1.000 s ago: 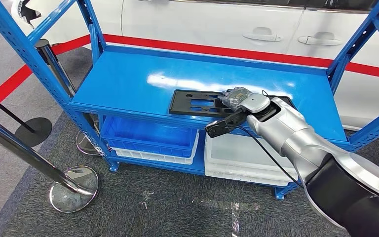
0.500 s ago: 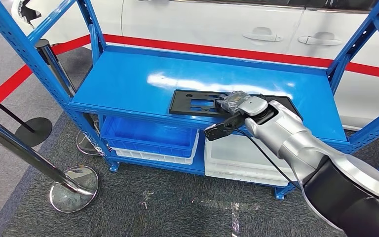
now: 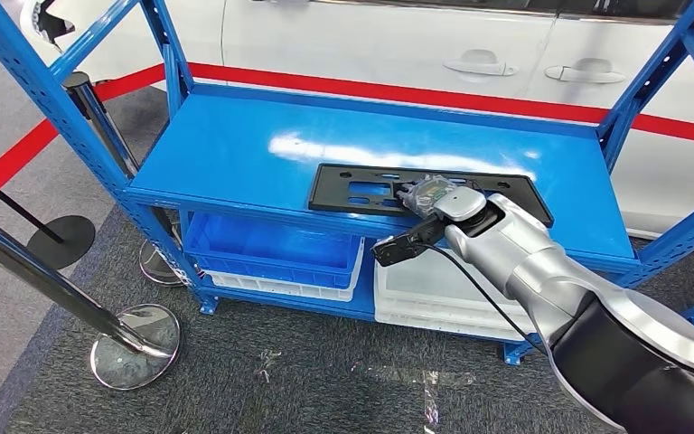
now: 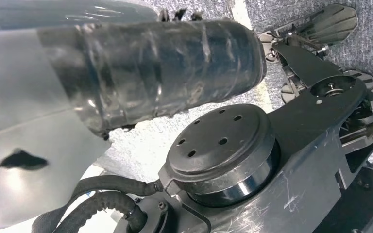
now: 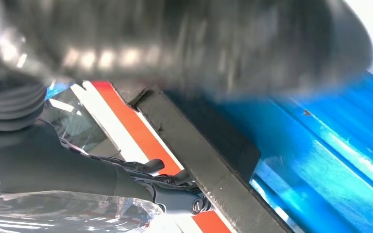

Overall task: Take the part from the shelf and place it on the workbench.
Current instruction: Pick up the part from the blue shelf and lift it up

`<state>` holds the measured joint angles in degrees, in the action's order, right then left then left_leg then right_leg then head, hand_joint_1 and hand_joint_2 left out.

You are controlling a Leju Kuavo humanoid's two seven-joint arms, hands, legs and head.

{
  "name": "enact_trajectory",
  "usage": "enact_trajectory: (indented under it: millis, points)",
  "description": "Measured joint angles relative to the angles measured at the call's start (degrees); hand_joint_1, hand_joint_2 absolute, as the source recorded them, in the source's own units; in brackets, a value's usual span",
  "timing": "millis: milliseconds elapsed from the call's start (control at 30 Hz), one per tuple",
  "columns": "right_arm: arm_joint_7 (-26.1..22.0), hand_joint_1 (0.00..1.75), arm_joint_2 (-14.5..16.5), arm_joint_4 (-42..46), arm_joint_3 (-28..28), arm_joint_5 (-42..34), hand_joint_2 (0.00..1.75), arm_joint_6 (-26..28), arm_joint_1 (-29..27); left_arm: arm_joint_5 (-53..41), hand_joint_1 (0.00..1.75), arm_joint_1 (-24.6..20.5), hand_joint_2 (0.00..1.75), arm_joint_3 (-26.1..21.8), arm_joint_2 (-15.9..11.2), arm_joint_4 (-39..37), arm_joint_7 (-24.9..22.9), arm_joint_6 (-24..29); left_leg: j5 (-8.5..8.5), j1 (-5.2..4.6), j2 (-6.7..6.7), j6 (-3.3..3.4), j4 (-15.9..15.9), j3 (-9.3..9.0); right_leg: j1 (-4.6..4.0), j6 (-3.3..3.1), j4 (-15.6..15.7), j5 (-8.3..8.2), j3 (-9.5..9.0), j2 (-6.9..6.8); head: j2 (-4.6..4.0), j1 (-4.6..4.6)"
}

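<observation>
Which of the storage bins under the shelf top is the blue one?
The blue bin on the lower level's left side, stacked on a white tray. The bin beside it, under the right hand, is white.

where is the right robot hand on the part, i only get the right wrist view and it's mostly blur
observer: in the head view the right robot hand is over the black part, about at its middle.
operator: is the part off the shelf
observer: can't tell a lift; it lies along the front edge of the blue shelf top.
operator: what's underneath
observer: a blue bin and white bins on the lower level.
</observation>
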<state>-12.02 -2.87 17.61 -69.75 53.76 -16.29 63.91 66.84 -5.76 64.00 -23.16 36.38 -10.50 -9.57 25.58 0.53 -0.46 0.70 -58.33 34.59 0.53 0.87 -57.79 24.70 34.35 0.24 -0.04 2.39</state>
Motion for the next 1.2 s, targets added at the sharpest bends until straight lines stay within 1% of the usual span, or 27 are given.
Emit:
enact_trajectory:
  millis: [100, 133, 200, 367, 533, 700, 967, 1200]
  points:
    - [0.0, 1.65, 0.1, -0.1, 0.0, 0.2, 1.75, 0.1, -0.1, 0.0, 0.0, 0.0, 0.0, 0.0, 0.0, -0.2, 0.1, -0.1, 0.0, 0.0, 0.0, 0.0, 0.0, -0.01, 0.0, 0.0, 0.0, 0.0, 0.0, 0.01, 0.0, 0.01]
    - [0.1, 1.75, 0.2, -0.1, 0.0, 0.2, 1.75, 0.1, -0.1, 0.0, 0.0, -0.1, 0.0, 0.0, 0.0, -0.3, 0.1, -0.1, 0.0, 0.0, 0.0, 0.0, 0.0, -0.02, 0.0, 0.0, 0.0, 0.0, 0.0, 0.01, 0.0, 0.01]
    - [0.3, 1.75, 0.3, -0.1, 0.0, 0.3, 1.75, 0.1, -0.1, 0.0, 0.0, -0.1, 0.0, 0.0, 0.1, -0.4, 0.1, -0.1, 0.0, 0.0, 0.0, 0.0, 0.0, -0.02, 0.0, 0.0, 0.0, 0.0, 0.0, 0.02, 0.0, 0.01]
    - [0.9, 1.65, 0.6, -0.2, 0.0, 0.0, 1.75, 0.9, -0.2, 0.1, 0.0, -0.2, 0.0, 0.1, 0.3, -0.8, 0.2, 0.0, 0.0, 0.0, 0.01, 0.0, 0.0, -0.03, 0.0, 0.0, 0.0, 0.0, -0.01, 0.01, 0.0, 0.01]
    - [1.2, 1.66, 0.7, -0.2, 0.0, 0.2, 1.75, 2.8, -0.4, 0.8, 0.0, -0.2, 0.0, 0.1, 0.7, -0.8, 0.1, 1.0, 0.0, 0.0, 0.0, 0.0, 0.0, -0.02, 0.01, 0.0, 0.0, 0.0, -0.02, 0.0, 0.0, 0.0]
    - [1.3, 1.66, 0.7, -0.2, 0.0, 0.3, 1.75, 3.4, -0.5, 1.4, 0.0, -0.2, 0.0, 0.1, 1.3, -0.8, -0.3, 2.2, 0.0, -0.01, 0.02, 0.0, 0.0, -0.03, 0.02, 0.0, 0.0, 0.0, -0.02, 0.01, 0.0, 0.0]
    - [0.7, 1.69, 0.2, -0.4, 0.1, 0.4, 1.75, 5.1, -0.8, 2.8, 0.0, 0.1, 0.0, 0.1, 2.1, -0.3, -1.9, 7.1, 0.0, -0.01, 0.04, 0.0, 0.0, -0.05, 0.01, 0.0, 0.0, 0.0, -0.02, 0.01, 0.0, 0.01]
    - [0.3, 1.75, 0.1, -0.4, 0.1, 0.7, 1.75, 5.7, -0.9, 2.9, 0.0, 0.3, 0.0, 0.1, 2.2, 0.8, -2.2, 7.8, 0.0, -0.01, 0.04, 0.0, 0.0, -0.06, 0.01, 0.0, 0.0, 0.0, -0.02, 0.02, 0.0, 0.01]
